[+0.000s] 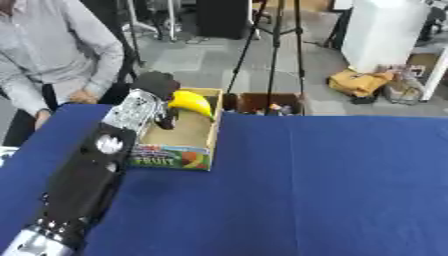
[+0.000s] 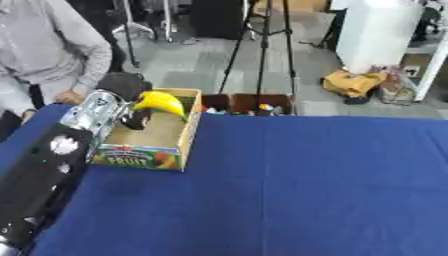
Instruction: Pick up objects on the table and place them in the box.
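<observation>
box (image 1: 179,150) on table's (image 1: 306,190) far left, banana (image 1: 192,102) apparently over it

Desk (image 1: 332,190): covered in blue cloth, filling the lower part of both views.

Floor beyond the far edge: grey.
- Black tripod (image 1: 273,45), legs spread, standing behind the desk near centre.
- White cabinet (image 1: 381,32) at upper right.
- Yellow-brown bag (image 1: 357,81) on the floor at the cabinet's foot, with a cluttered pile (image 1: 398,85) just beside it.
- Low brown crate (image 1: 262,103) just past the desk's far edge; its contents cannot be made out.
</observation>
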Robot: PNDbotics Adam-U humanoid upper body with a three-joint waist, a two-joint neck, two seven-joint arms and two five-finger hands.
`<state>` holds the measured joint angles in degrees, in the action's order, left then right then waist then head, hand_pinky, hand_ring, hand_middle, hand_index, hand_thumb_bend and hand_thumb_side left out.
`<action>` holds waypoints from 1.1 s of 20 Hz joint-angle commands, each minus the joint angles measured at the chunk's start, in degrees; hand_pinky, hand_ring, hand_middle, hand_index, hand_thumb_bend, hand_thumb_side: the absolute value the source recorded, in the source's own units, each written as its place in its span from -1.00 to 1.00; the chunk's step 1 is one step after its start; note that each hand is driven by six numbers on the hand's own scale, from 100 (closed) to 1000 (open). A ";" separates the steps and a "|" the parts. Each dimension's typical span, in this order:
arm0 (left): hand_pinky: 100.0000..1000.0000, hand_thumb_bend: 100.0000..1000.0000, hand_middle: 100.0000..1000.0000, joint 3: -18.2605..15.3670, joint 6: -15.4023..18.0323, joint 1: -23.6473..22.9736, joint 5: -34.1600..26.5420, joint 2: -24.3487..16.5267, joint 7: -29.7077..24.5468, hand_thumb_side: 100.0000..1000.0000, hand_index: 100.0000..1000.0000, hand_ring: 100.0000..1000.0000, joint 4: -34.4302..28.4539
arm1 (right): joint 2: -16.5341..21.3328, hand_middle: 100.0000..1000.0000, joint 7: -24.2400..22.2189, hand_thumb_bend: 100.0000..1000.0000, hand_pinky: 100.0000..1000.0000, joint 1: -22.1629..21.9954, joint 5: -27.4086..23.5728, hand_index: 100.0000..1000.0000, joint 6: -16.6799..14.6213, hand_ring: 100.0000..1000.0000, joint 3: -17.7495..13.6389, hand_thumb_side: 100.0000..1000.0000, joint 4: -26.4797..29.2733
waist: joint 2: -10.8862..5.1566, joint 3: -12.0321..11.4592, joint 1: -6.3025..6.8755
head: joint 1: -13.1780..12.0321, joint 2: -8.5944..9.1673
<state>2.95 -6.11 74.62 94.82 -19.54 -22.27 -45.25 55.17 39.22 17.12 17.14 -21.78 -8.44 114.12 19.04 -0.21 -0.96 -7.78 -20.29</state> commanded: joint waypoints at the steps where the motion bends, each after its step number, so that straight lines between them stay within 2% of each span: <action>1: -0.64 -1.00 0.27 -1.28 -1.31 2.12 1.45 -2.25 0.30 -0.58 0.43 0.07 0.31 | 1.42 0.52 0.15 -1.00 0.47 0.67 0.65 0.60 -0.34 0.59 -0.67 0.84 0.47 | -0.71 0.31 -0.35 | -0.55 1.53; 15: -0.63 -1.00 0.26 -2.75 -3.19 2.88 1.48 -1.90 2.04 -0.56 0.43 0.06 2.27 | 0.96 0.52 0.55 -1.00 0.46 1.32 1.67 0.60 -0.69 0.59 -0.45 0.84 0.47 | 1.73 0.94 -1.05 | -1.68 4.41; 22: -0.48 -1.00 0.35 -2.31 -3.60 2.99 2.83 -1.35 0.77 -0.58 0.48 0.15 3.45 | 0.74 0.52 0.56 -1.00 0.47 1.59 1.84 0.60 -0.85 0.59 -0.31 0.84 0.47 | 2.44 1.49 -0.81 | -1.85 5.24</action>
<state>0.82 -9.62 75.73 97.04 -20.19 -21.17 -41.32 54.59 39.73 18.17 18.63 -22.33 -8.39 114.12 22.68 1.25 -1.79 -9.49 -15.98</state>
